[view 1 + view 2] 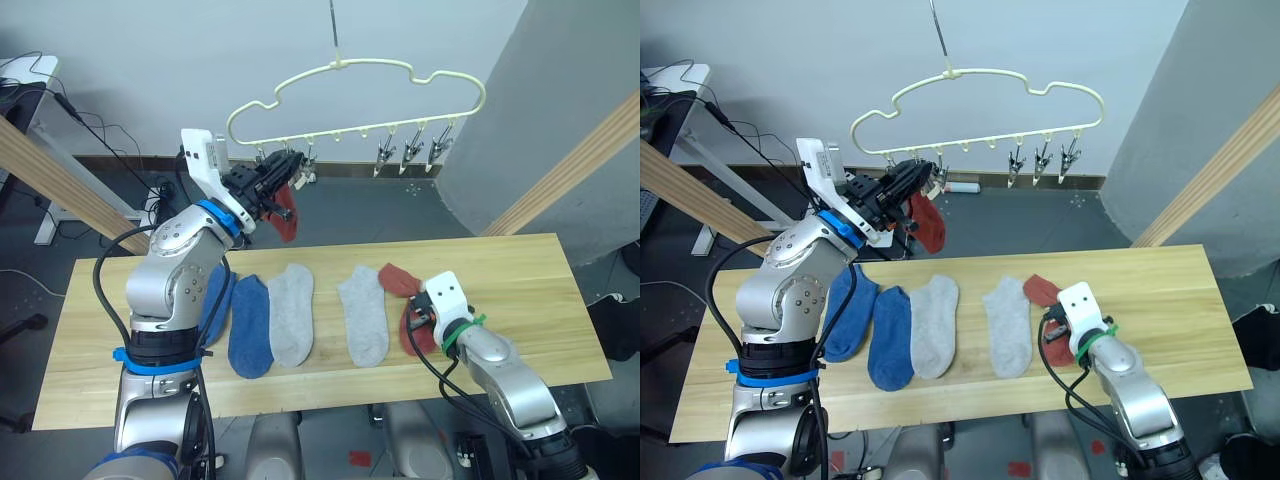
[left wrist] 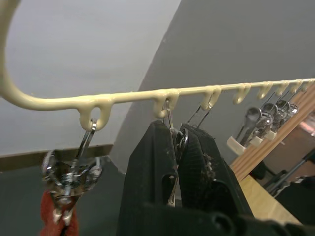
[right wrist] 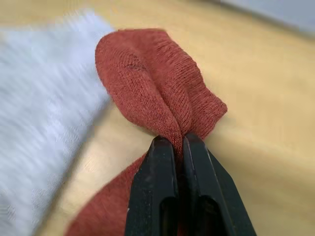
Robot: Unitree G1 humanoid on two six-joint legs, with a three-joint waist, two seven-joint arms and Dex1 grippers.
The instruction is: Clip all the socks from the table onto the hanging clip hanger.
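The pale yellow clip hanger (image 1: pixel 350 100) hangs above the far edge of the table (image 1: pixel 520 270). One rust red sock (image 1: pixel 286 216) dangles from its leftmost clip (image 2: pixel 69 179). My left gripper (image 2: pixel 173 147) is raised at the hanger and shut on the neighbouring clip (image 2: pixel 170 123). Flat on the table lie two blue socks (image 1: pixel 250 325), two light grey socks (image 1: pixel 362 318) and a second rust red sock (image 3: pixel 157 88). My right gripper (image 3: pixel 179 142) is down at the table and shut on a pinched fold of this red sock.
Thick wooden poles (image 1: pixel 560 170) slant up at both sides of the table. Several free clips (image 1: pixel 410 152) hang on the hanger's right half. Cables and a desk leg (image 1: pixel 45 210) lie on the floor at the far left.
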